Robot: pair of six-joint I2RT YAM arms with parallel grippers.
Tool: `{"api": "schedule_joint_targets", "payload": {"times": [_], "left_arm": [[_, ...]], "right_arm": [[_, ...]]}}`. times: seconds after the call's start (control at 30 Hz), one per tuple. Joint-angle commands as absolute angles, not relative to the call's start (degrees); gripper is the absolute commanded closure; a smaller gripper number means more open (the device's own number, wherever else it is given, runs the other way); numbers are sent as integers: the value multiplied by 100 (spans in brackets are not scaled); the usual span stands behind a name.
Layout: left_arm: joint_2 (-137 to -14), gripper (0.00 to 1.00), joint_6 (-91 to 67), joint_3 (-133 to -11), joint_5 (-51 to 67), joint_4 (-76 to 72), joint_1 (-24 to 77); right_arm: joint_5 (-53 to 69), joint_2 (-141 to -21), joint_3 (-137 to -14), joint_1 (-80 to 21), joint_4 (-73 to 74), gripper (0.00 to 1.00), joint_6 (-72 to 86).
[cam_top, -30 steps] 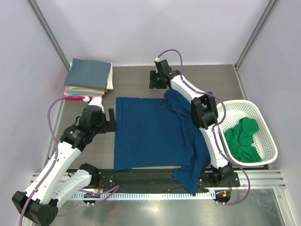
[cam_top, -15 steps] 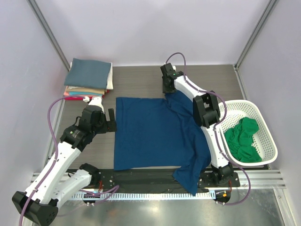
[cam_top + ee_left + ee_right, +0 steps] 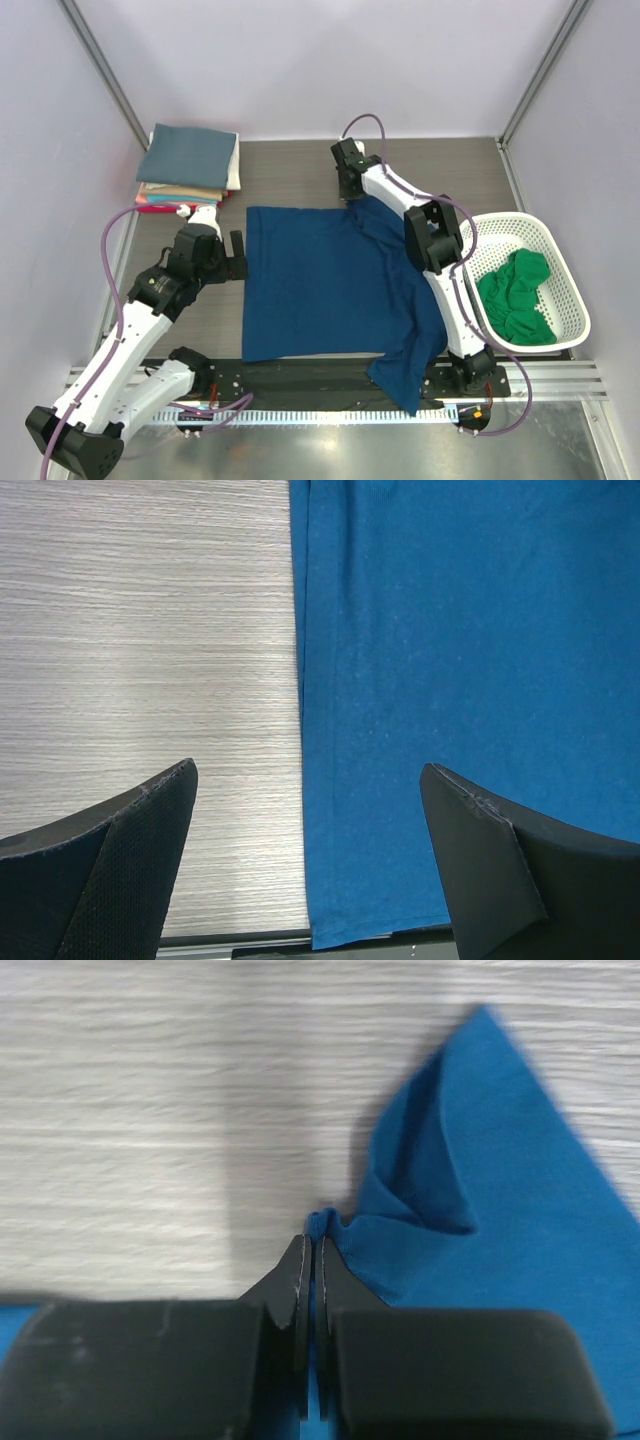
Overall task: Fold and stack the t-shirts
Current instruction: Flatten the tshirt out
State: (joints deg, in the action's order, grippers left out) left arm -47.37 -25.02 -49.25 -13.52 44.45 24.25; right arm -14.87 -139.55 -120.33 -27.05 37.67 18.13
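Observation:
A blue t-shirt (image 3: 320, 290) lies spread flat on the wooden table, its near right sleeve hanging over the front rail. My right gripper (image 3: 354, 197) is at the shirt's far edge, shut on a small bunched fold of blue cloth (image 3: 322, 1222) by the far sleeve (image 3: 480, 1180). Over the shirt's left hem (image 3: 305, 780) hovers my left gripper (image 3: 238, 256), open and holding nothing; its fingers (image 3: 150, 820) straddle the hem. A stack of folded t-shirts (image 3: 190, 165), slate-blue on top, sits at the far left. A green t-shirt (image 3: 518, 295) lies crumpled in the basket.
The white mesh basket (image 3: 577, 300) stands at the right edge of the table. A metal rail (image 3: 300, 375) runs along the front edge under the shirt's hem. Grey walls enclose the table on three sides.
The right gripper's jaws have closed on the cloth at the shirt's far edge, and it shifted slightly right and back left. The left arm has not moved.

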Motion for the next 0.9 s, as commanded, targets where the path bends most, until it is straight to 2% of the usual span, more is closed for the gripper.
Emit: {"api": "schedule_joint_targets", "payload": {"times": [0.0,0.17,0.2,0.23,0.27,0.33,0.67,0.8,0.87], "left_arm": [[-4711,7,-2452,-4939,-1397,4298,2417],[-4711,7,-2443,-4931,-1397,4298,2399],[-4720,7,-2443,-4931,-1397,4298,2399],[-4711,7,-2452,-4931,-1406,4298,2399],[-4728,7,-2443,-4931,-1406,4298,2391],[-4728,7,-2443,-4931,-1406,4298,2391],[-5141,7,-2645,-4966,-1458,4315,2382],[-5720,6,-3224,-4940,-1494,3965,2391],[-6317,6,-3470,-4948,-1547,3464,2391]], "right_arm": [[-1311,-13615,-12234,-3058,3316,99,1749],[-484,-13684,-12260,-3155,2628,99,1924],[-431,-13772,-12339,-3164,2619,91,1907],[-413,-13877,-12479,-3155,2645,69,1890],[-509,-13904,-12498,-3147,2672,39,1916],[-658,-13817,-12288,-3094,2689,30,1933],[-818,-12727,-10680,-2312,2549,30,1987],[-458,-12884,-10599,-2013,2679,30,2013],[-448,-13209,-10958,-1925,2917,30,1995]]}}
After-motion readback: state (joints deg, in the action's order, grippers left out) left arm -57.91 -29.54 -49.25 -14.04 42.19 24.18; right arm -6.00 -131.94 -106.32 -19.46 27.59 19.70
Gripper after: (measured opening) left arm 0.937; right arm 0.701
